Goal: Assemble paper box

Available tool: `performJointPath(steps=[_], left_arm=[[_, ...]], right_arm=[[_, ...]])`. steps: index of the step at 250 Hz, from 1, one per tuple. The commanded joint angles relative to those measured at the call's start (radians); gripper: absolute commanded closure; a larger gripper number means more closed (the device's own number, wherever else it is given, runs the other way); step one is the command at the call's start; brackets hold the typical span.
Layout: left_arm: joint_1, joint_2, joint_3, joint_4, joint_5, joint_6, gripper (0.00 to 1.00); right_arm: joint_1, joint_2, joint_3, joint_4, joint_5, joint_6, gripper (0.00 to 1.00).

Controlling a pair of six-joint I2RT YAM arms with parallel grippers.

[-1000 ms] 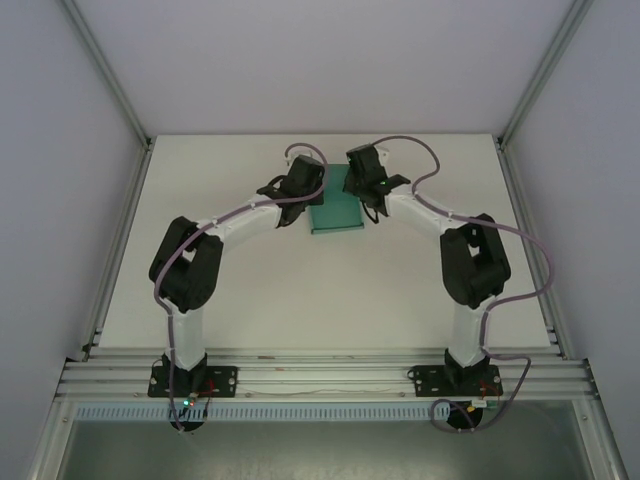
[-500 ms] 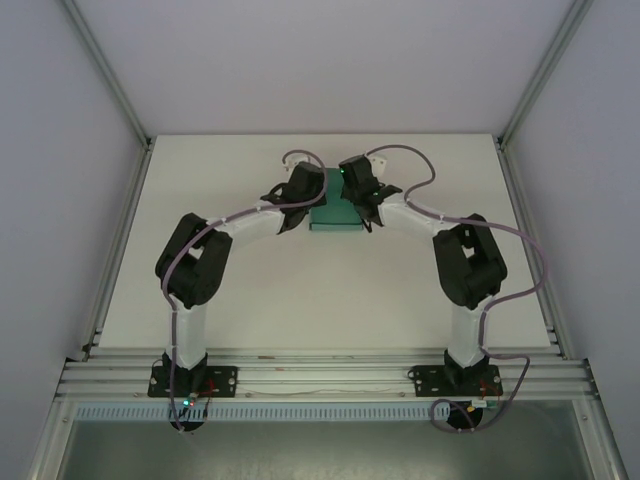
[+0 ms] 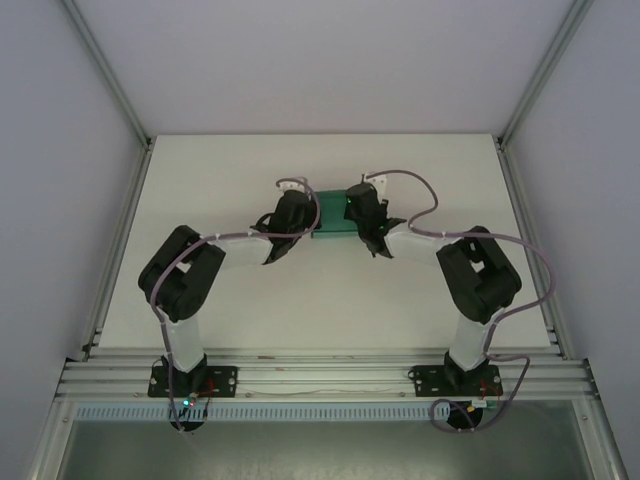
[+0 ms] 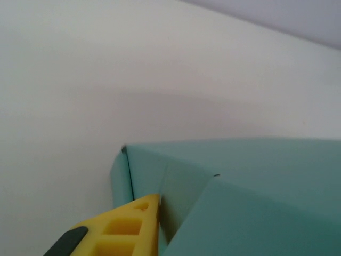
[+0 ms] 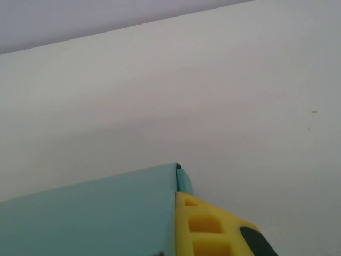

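The paper box [image 3: 332, 216] is a teal-green card shape sitting mid-table between my two wrists. My left gripper [image 3: 298, 212] is at its left end and my right gripper [image 3: 358, 210] at its right end. In the left wrist view a yellow finger [image 4: 125, 224] lies against the box's end wall [image 4: 144, 173]; the other finger is hidden by the card [image 4: 256, 202]. In the right wrist view a yellow finger [image 5: 208, 224] presses flush against the end of the box [image 5: 96, 213], with the second finger hidden behind the teal panel.
The white tabletop [image 3: 330, 300] stretches around the box. Aluminium frame rails [image 3: 120, 240] and pale walls bound the left and right sides. Both arm bases [image 3: 195, 380] stand on the near rail.
Both wrists have dropped and drawn closer to the near edge, closing in on the box's two ends. The box shows smaller from above than before.
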Motion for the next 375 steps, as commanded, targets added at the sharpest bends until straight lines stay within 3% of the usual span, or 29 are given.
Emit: performJointPath(steps=[1, 32, 66, 89, 94, 129, 166, 191, 216, 247, 313, 337, 375], left_arm=[[-0.019, -0.027, -0.044, -0.071, 0.097, 0.001, 0.78], [-0.019, -0.079, -0.035, -0.151, 0.099, 0.005, 0.66], [-0.019, -0.158, -0.037, -0.239, 0.114, 0.022, 0.31], [-0.019, -0.228, -0.033, -0.36, 0.068, 0.02, 0.02], [-0.019, -0.245, -0.033, -0.388, 0.052, 0.018, 0.0], [0.01, -0.332, 0.019, -0.586, -0.03, -0.031, 0.0], [0.124, -0.355, 0.08, -0.574, 0.054, -0.125, 0.0], [0.18, -0.286, 0.184, -0.571, 0.105, -0.135, 0.0], [0.184, -0.172, 0.297, -0.587, 0.151, -0.09, 0.0], [0.186, -0.021, 0.387, -0.6, 0.283, -0.083, 0.0], [0.189, 0.14, 0.354, -0.473, 0.455, -0.157, 0.26], [0.189, 0.162, 0.332, -0.444, 0.473, -0.167, 0.4], [0.191, 0.174, 0.279, -0.412, 0.489, -0.18, 0.44]], right_arm=[[0.018, 0.007, -0.095, -0.006, -0.026, -0.057, 0.94], [0.036, -0.007, -0.135, 0.014, 0.001, -0.091, 0.94], [0.038, -0.015, -0.156, 0.027, -0.006, -0.096, 0.94], [0.038, -0.014, -0.168, 0.036, -0.002, -0.118, 0.94], [0.04, -0.014, -0.168, 0.034, -0.004, -0.124, 0.94], [0.043, -0.023, -0.191, 0.043, -0.013, -0.153, 0.94], [0.054, -0.024, -0.199, 0.047, -0.007, -0.202, 0.93], [0.057, -0.018, -0.2, 0.054, -0.002, -0.221, 0.93], [0.058, -0.007, -0.202, 0.063, -0.007, -0.233, 0.93], [0.062, 0.01, -0.202, 0.063, -0.006, -0.248, 0.91], [0.076, 0.011, -0.217, 0.058, -0.006, -0.255, 0.85], [0.081, -0.004, -0.236, 0.055, -0.004, -0.253, 0.8], [0.081, -0.066, -0.272, 0.044, -0.011, -0.235, 0.67]])
